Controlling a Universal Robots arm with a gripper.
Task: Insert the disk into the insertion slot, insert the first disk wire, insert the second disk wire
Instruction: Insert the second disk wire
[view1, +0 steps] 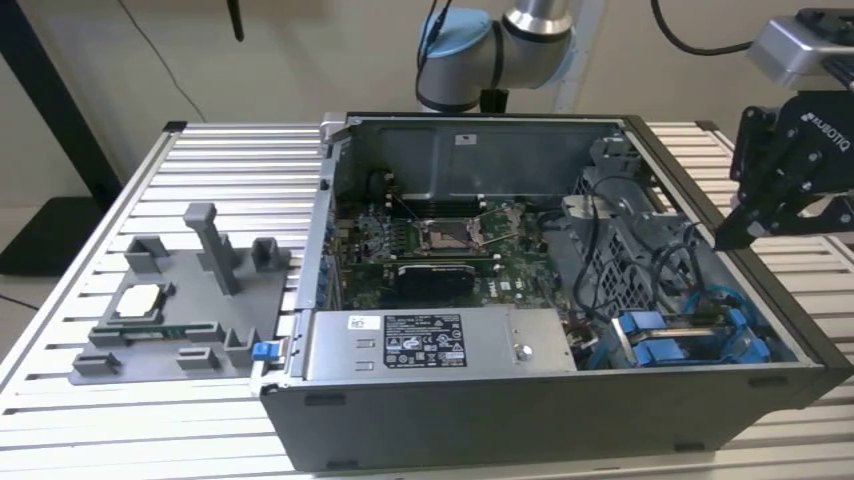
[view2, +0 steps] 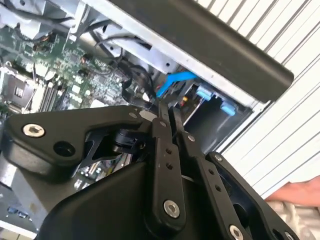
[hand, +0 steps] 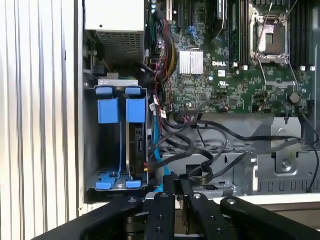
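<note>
Hovered with fingers pressed together, the gripper (view1: 738, 238), holding nothing, above the open computer case (view1: 534, 420) at the exterior view's right edge. Sat edgewise inside the insertion slot (hand: 116, 145), the disk (hand: 136, 150), between blue rails, near black cables (hand: 210, 150).

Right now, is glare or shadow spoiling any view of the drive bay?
Exterior view: soft, even light, the insertion slot readable. First wrist view: sharp, though the bay interior sits in shadow. Second wrist view: bright wash on the case edge, gripper dark in the foreground.
</note>
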